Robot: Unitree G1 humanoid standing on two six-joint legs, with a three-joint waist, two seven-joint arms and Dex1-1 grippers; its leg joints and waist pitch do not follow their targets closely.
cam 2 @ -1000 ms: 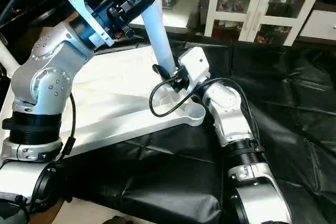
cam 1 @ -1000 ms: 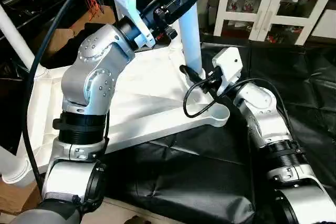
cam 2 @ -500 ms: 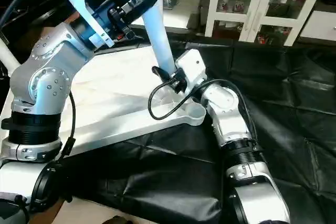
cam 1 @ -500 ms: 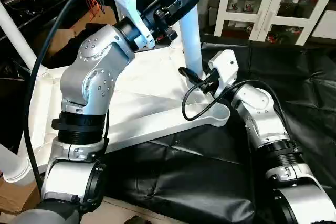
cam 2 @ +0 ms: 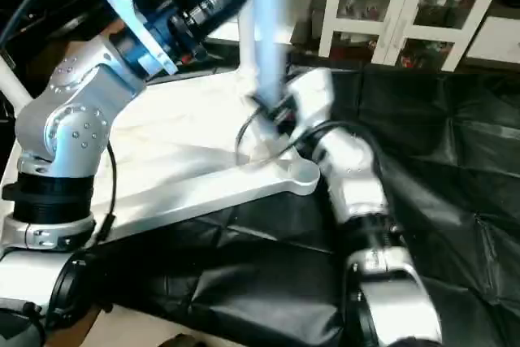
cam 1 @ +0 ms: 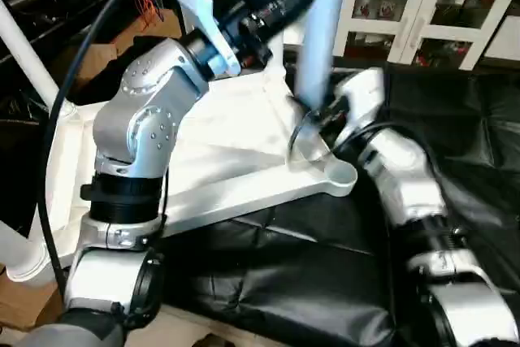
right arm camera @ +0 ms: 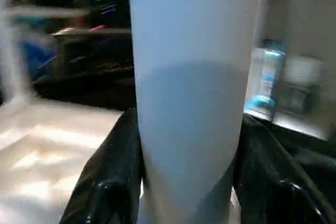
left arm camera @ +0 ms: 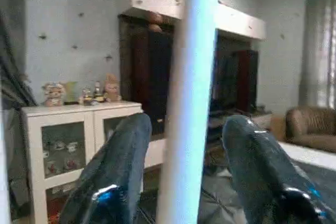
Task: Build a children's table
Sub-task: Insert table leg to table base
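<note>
The white tabletop (cam 1: pixel 227 160) lies underside up on the black sheet (cam 1: pixel 309 274), its near right corner socket (cam 1: pixel 340 175) empty. Just behind that corner a white leg (cam 1: pixel 321 30) stands nearly upright, long axis vertical, foot down at the tabletop. The right gripper (right arm camera: pixel 184 182) clamps the leg low, both black fingers (right arm camera: pixel 107 182) pressed to its sides. Higher up, the left gripper (left arm camera: pixel 184 182) points at the leg with fingers spread, the leg just beyond their tips.
</note>
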